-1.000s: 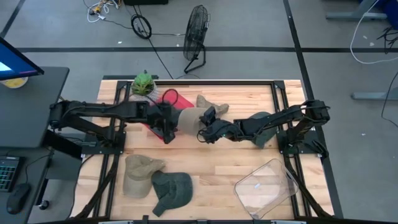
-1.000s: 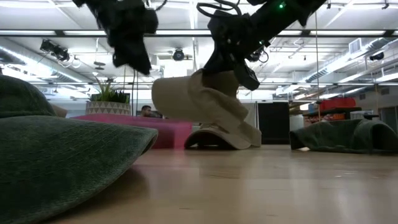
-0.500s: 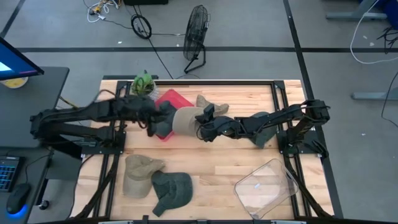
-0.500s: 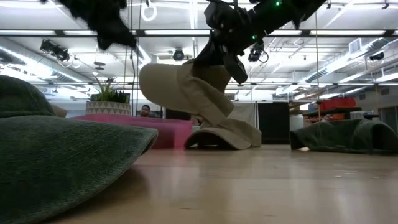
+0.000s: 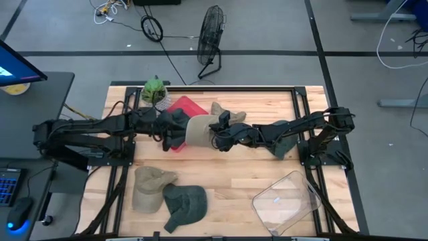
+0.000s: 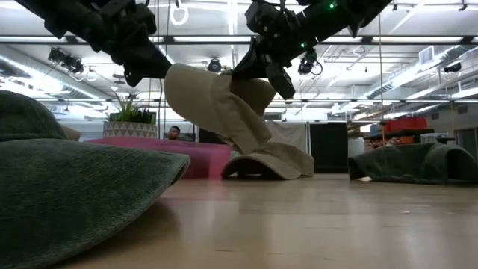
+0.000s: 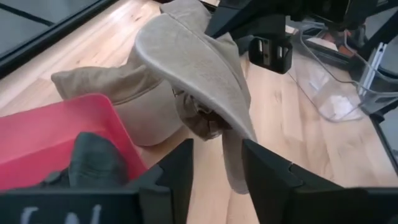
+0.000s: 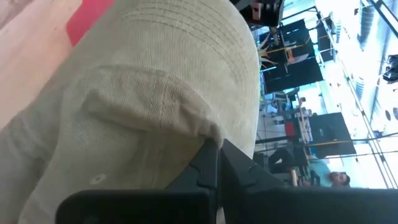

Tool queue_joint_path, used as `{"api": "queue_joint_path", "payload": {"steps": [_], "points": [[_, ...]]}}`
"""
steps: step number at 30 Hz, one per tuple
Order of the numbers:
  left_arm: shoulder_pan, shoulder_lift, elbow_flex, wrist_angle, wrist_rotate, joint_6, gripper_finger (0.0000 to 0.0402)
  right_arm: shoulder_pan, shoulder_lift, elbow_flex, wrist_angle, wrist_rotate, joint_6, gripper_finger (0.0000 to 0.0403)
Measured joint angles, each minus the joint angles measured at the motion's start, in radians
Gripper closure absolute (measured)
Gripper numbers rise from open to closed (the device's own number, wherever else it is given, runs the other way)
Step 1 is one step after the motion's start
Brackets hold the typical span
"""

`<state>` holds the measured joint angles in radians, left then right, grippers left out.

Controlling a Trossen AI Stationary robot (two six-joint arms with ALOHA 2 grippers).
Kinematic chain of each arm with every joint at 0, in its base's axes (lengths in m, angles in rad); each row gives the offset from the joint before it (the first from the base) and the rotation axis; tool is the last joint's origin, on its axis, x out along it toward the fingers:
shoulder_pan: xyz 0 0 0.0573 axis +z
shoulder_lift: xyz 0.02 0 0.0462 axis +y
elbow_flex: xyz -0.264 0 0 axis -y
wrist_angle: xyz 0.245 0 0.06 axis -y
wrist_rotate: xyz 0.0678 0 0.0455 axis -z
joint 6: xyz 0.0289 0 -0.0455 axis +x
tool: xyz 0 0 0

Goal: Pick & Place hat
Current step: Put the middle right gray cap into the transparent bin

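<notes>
A beige cap hangs in the air over the table's middle, beside a red tray. My right gripper reaches in from the right and is shut on the cap. My left gripper is open and stands just left of the cap, over the tray's near corner. The cap's lower edge shows in the gap between its fingers. A dark item lies in the tray. My right gripper pinches a fold of the cap's crown cloth between its two fingers. It comes from the table's right, slanting down. The cap hangs tilted below and left of the fingers, off the table. My left gripper: whether it touches the cap cannot be told.
A second beige cap rests on the table behind the held one. A dark green hat lies under the right arm. Near the front edge lie a beige cap, a dark green cap and a clear container. A green potted plant stands at the back left.
My right gripper has carried the cap a little toward the table's left and slightly up. My left gripper drew back up and toward the left edge, then came back beside the cap.
</notes>
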<state>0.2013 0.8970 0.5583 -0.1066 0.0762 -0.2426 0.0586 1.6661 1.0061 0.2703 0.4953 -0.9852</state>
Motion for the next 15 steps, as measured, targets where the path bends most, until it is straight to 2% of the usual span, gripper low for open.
{"api": "queue_joint_path", "payload": {"steps": [6,11,13,15], "points": [[-0.001,0.000,0.000,0.001,0.001,-0.043,0.0216,0.000,0.000,0.000,-0.003,-0.003,-0.002,0.0401],[-0.003,0.000,0.001,0.000,-0.001,-0.097,0.0205,0.002,0.000,0.000,-0.027,-0.007,0.002,0.0401],[-0.004,0.000,0.001,0.000,-0.003,-0.110,0.0207,0.009,0.000,0.000,-0.033,0.029,0.009,0.0401],[-0.004,0.000,0.001,0.000,-0.004,-0.114,0.0209,0.027,0.000,0.000,-0.045,0.122,0.009,0.0401]]}}
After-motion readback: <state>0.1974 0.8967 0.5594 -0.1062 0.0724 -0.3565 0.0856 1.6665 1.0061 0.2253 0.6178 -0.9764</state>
